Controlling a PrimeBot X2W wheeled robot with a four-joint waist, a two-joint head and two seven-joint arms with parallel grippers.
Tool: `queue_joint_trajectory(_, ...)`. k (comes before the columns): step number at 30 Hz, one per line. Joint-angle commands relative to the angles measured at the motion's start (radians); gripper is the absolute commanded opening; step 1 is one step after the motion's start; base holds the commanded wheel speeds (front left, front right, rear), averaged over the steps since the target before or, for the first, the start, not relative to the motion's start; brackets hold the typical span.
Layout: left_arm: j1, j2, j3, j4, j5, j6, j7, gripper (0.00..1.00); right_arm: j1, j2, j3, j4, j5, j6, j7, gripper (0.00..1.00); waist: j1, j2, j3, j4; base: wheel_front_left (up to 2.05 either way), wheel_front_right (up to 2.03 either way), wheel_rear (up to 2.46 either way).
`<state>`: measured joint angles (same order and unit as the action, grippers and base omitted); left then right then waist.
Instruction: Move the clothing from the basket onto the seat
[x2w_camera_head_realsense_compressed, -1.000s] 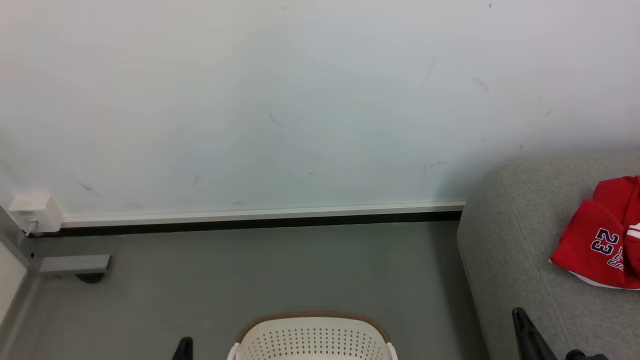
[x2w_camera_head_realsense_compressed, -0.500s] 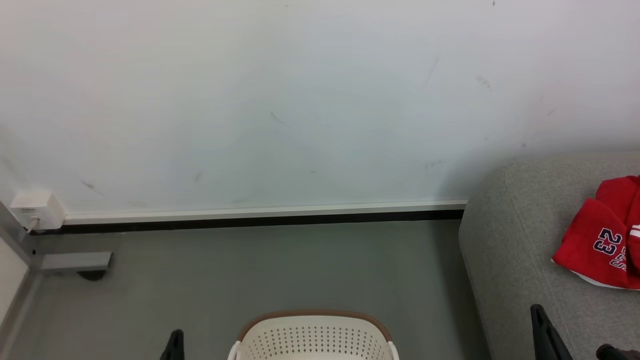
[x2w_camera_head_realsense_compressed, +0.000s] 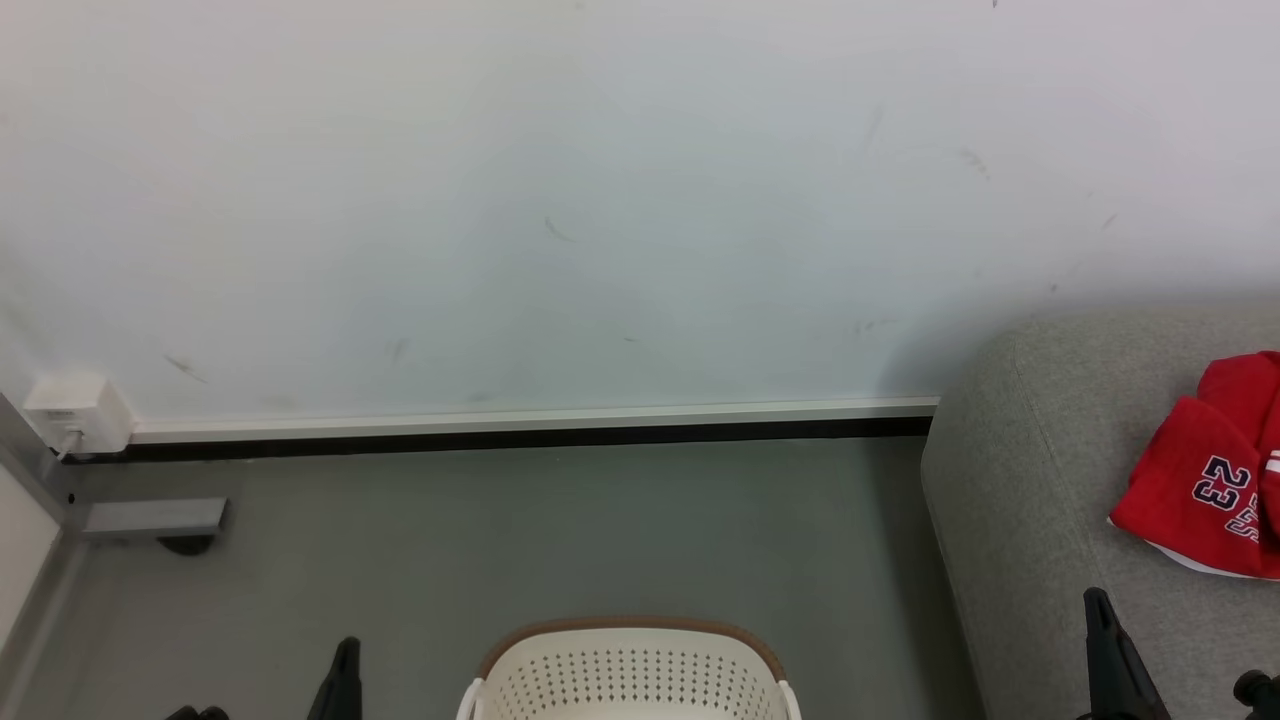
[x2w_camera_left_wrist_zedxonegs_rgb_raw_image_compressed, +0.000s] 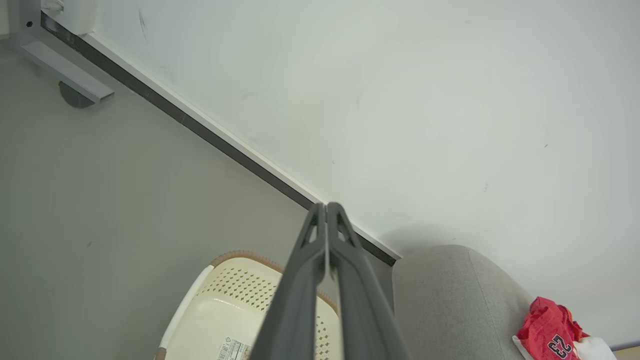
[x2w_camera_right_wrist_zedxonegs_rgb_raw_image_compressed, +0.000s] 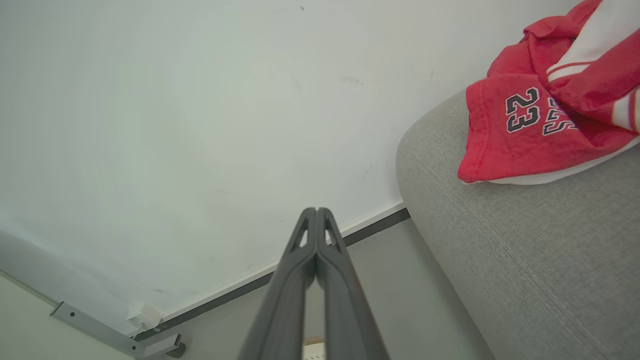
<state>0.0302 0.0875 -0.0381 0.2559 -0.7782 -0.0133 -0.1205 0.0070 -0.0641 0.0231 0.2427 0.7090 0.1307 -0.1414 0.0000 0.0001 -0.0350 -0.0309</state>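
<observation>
The red clothing (x2w_camera_head_realsense_compressed: 1215, 490) with the number 23 lies bunched on the grey seat (x2w_camera_head_realsense_compressed: 1020, 500) at the right; it also shows as clothing (x2w_camera_right_wrist_zedxonegs_rgb_raw_image_compressed: 540, 120) on the seat (x2w_camera_right_wrist_zedxonegs_rgb_raw_image_compressed: 525, 250) and clothing (x2w_camera_left_wrist_zedxonegs_rgb_raw_image_compressed: 552, 335) on the seat (x2w_camera_left_wrist_zedxonegs_rgb_raw_image_compressed: 450, 300). The cream basket (x2w_camera_head_realsense_compressed: 628, 668) with a brown rim stands on the floor at the bottom centre, its inside mostly cut off; the basket (x2w_camera_left_wrist_zedxonegs_rgb_raw_image_compressed: 225, 310) appears below my left fingers. My left gripper (x2w_camera_head_realsense_compressed: 345, 660) is shut beside the basket's left, holding nothing (x2w_camera_left_wrist_zedxonegs_rgb_raw_image_compressed: 326, 206). My right gripper (x2w_camera_head_realsense_compressed: 1098, 605) is shut over the seat's front, holding nothing (x2w_camera_right_wrist_zedxonegs_rgb_raw_image_compressed: 316, 210).
A pale wall with a white-and-black skirting (x2w_camera_head_realsense_compressed: 520, 430) runs behind. A white socket box (x2w_camera_head_realsense_compressed: 75, 412) sits on the wall at the left, and a grey metal bracket (x2w_camera_head_realsense_compressed: 150, 520) below it on the grey floor (x2w_camera_head_realsense_compressed: 500, 540).
The right gripper's tip has shifted right and slightly up in the head view. The left tip drifted a little left. The clothing, basket and seat stay put apart from a slight camera shift.
</observation>
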Motion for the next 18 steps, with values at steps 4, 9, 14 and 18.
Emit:
queue_joint_trajectory(4,-0.033,0.002,0.018,-0.013,-0.074,-0.014,0.021,0.0,-0.033,-0.012,-0.01,-0.009,0.087,0.0,0.018,0.0,0.0,-0.0001,0.002,0.001,0.0,0.0,0.0)
queue_joint_trajectory(9,-0.043,-0.001,0.029,-0.013,-0.135,-0.022,0.039,0.0,-0.041,-0.014,-0.015,-0.009,0.158,0.0,0.032,0.0,0.0,-0.0001,0.004,0.003,0.0,0.0,0.0)
queue_joint_trajectory(14,-0.052,-0.005,0.04,-0.013,-0.194,-0.03,0.055,0.0,-0.047,-0.016,-0.02,-0.008,0.226,0.0,0.047,0.0,0.0,-0.0001,0.005,0.005,0.0,0.0,0.0)
queue_joint_trajectory(18,-0.06,-0.007,0.048,-0.012,-0.24,-0.037,0.069,0.0,-0.054,-0.018,-0.023,-0.007,0.277,0.0,0.058,0.0,0.0,-0.0001,0.007,0.006,0.0,0.0,0.0)
